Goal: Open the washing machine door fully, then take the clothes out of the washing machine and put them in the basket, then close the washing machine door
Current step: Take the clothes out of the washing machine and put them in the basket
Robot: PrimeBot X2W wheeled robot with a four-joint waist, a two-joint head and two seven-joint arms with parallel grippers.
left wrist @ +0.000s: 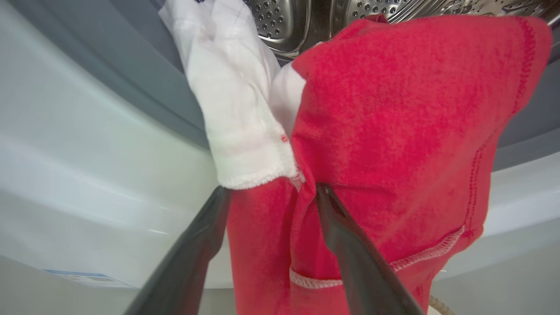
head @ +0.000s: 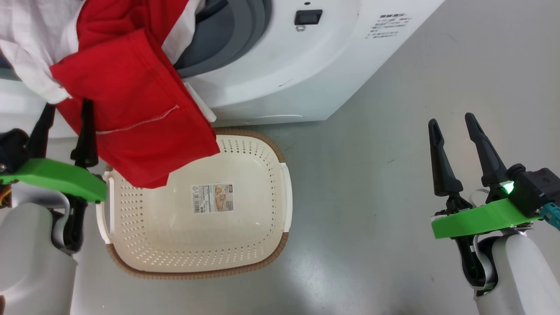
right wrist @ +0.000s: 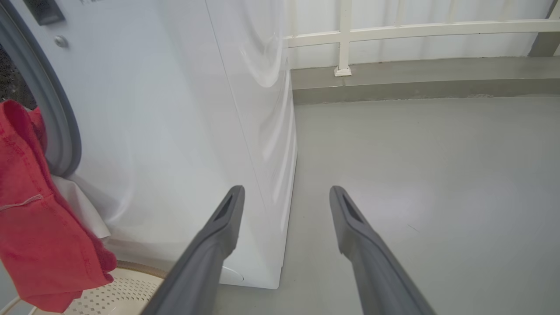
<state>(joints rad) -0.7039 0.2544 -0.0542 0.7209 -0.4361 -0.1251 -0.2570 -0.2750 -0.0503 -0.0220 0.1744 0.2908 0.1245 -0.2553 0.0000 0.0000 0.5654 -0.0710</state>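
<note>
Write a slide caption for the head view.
Red-and-white clothes hang from the washing machine above the cream basket; left gripper, fingers open, beside them; right gripper open over the floor.

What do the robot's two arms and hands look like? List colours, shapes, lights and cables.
The left hand and right hand each have two long, tapering black fingers on a bright green plate. Both forearms are smooth pale grey-white shells. By the right wrist a small green light glows on a black block, with a teal connector beside it.
</note>
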